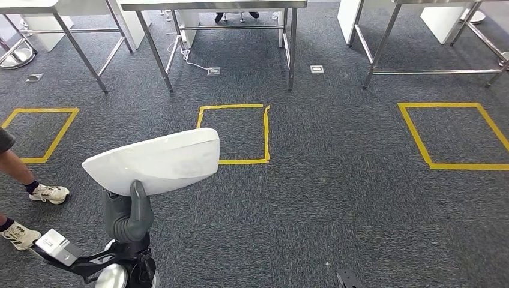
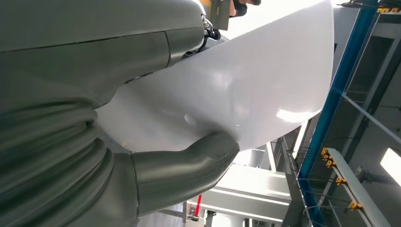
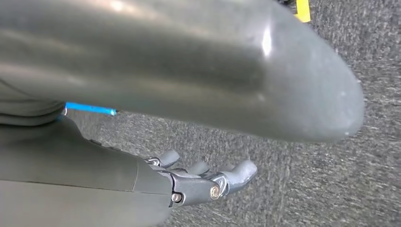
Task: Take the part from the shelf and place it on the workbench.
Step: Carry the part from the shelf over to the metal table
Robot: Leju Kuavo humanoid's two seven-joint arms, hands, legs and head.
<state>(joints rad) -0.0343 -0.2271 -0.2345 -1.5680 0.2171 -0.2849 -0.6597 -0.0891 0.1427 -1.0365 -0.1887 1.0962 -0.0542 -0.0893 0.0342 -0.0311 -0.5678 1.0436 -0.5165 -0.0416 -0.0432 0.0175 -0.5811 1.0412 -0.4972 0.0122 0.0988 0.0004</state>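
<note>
Overhead, the robot's left hand (image 1: pixel 127 215) grips a white, smooth-shelled part (image 1: pixel 157 162) by its lower edge, thumb up against the near face, holding it above grey carpet (image 1: pixel 336 198). The part's long axis runs roughly left to right across the head view, its broad squared end rising slightly toward the right and its narrower tapered end pointing left. No label, brand or writing can be read on its surface. In the left wrist view the thick grey thumb (image 2: pixel 189 165) presses on the glossy white part (image 2: pixel 246 90), with a blue overhead beam (image 2: pixel 331 99) behind.

The right hand (image 3: pixel 208 182) hangs over the carpet with nothing in it, its dark fingers gently curled yet apart.

Ahead, three squares of yellow tape mark the floor; the middle square (image 1: pixel 235 133) lies just beyond the part's right end. Steel-legged tables (image 1: pixel 222 36) stand along the far side. At the left edge, a person's legs and white trainers (image 1: pixel 48 193) are near the robot's left arm.
</note>
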